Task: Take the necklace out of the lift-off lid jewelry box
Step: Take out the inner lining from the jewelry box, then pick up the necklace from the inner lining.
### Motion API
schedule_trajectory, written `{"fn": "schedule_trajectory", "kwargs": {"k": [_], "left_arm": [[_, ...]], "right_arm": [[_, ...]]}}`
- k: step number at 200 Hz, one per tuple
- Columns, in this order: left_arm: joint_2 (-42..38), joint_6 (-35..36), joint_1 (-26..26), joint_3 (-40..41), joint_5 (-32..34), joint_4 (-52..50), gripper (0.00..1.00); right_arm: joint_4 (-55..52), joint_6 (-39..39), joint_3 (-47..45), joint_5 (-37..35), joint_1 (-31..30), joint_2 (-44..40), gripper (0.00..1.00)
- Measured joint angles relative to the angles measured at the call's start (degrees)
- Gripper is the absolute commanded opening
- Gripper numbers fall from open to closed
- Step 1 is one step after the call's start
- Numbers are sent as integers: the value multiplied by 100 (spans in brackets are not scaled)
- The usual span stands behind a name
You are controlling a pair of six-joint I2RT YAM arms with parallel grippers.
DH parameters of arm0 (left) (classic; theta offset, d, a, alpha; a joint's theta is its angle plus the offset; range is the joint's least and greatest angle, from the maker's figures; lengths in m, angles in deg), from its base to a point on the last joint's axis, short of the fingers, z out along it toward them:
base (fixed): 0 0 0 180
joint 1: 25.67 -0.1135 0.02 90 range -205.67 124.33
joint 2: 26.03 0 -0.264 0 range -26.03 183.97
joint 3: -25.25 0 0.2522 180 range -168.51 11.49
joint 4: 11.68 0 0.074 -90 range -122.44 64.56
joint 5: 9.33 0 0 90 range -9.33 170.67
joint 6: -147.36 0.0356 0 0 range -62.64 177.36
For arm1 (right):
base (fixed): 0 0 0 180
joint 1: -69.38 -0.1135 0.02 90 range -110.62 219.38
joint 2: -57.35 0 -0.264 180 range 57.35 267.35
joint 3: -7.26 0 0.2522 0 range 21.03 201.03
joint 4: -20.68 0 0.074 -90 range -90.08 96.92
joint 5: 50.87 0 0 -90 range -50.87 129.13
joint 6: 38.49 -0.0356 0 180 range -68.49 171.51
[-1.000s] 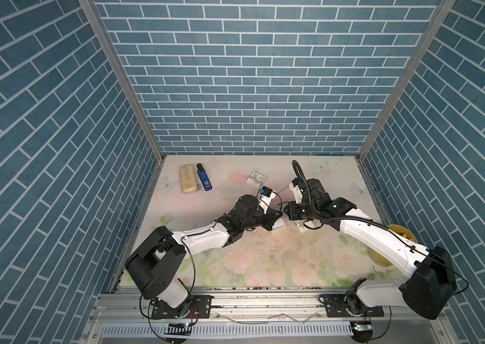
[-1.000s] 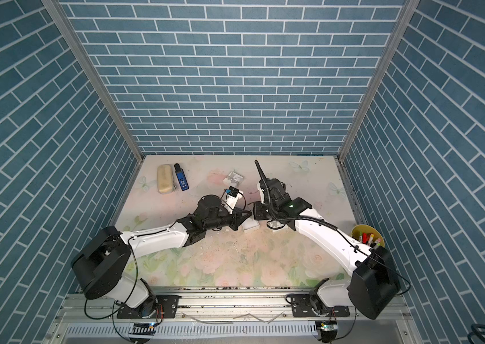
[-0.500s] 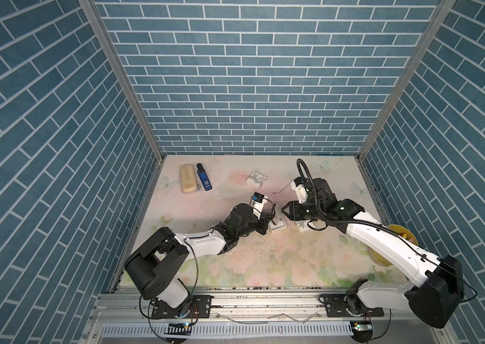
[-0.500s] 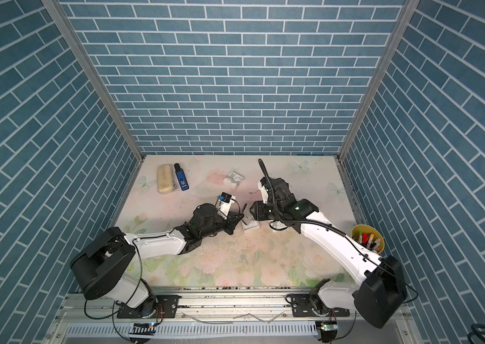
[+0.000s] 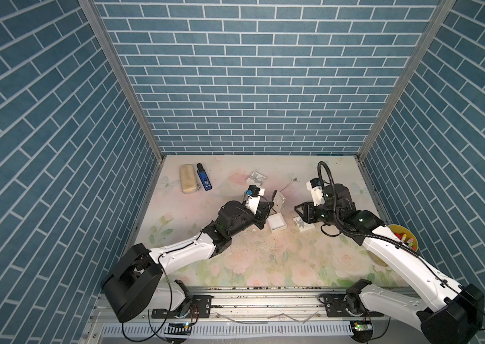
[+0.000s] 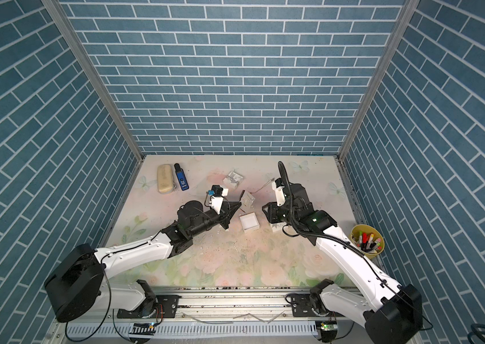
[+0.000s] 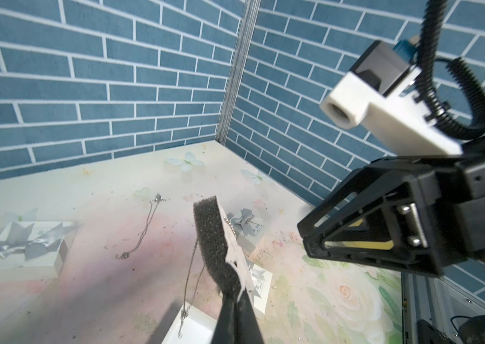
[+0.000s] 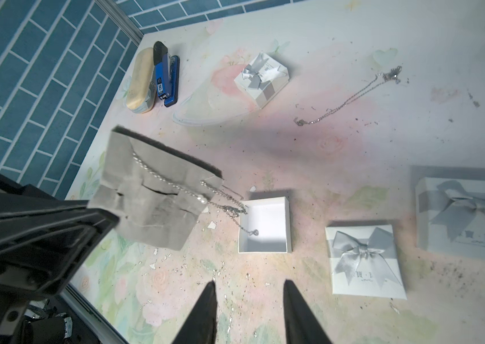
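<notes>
My left gripper point(image 7: 236, 295) is shut on a corner of a grey foam insert point(image 7: 214, 238) and holds it tilted in the air. The silver necklace point(image 8: 175, 181) is strung across the insert point(image 8: 151, 193). Its chain end dangles over the open white jewelry box point(image 8: 265, 223), seen in both top views point(image 5: 277, 224) point(image 6: 249, 223). The box's lift-off lid point(image 8: 363, 259), with a grey bow, lies on the table beside the box. My right gripper point(image 8: 248, 297) hovers open and empty, well above the table, near the box and lid and facing the insert point(image 5: 278, 200).
A second loose necklace point(image 8: 348, 101) lies on the table behind. A closed bow box point(image 8: 262, 77) stands at the back, and another bow box point(image 8: 467, 217) lies close to my right arm. A tan case point(image 5: 188, 179) and blue stapler point(image 5: 204, 180) sit back left. A yellow pen cup point(image 6: 366, 238) stands right.
My right gripper has drawn back to the right, away from the left gripper, and its jaws have spread. The left gripper keeps the insert with the necklace over the open box.
</notes>
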Motion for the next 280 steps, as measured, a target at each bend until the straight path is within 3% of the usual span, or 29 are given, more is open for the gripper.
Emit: {"fn": "schedule_trajectory", "kwargs": {"k": [69,156,183,221,280], "left_arm": [[-824,317,0,-404,66,-503,0],[-1034,275,0,-590,26,-551,0],[-1036,247,0,-592,20,-553,0],[-1134,225,0,-592,31,-560,0],[-1311,223,0,-592,94,-638,0]], "right_arm": [[785,595,-232,433,0,-264,47],[1137,901,262,1132,-20,415,54],[1220,1038,378,1233,-79,601,52],[1342,1252,544,1329,-109,855,39],[1661,1390,597,1482,-109,1078,42]]}}
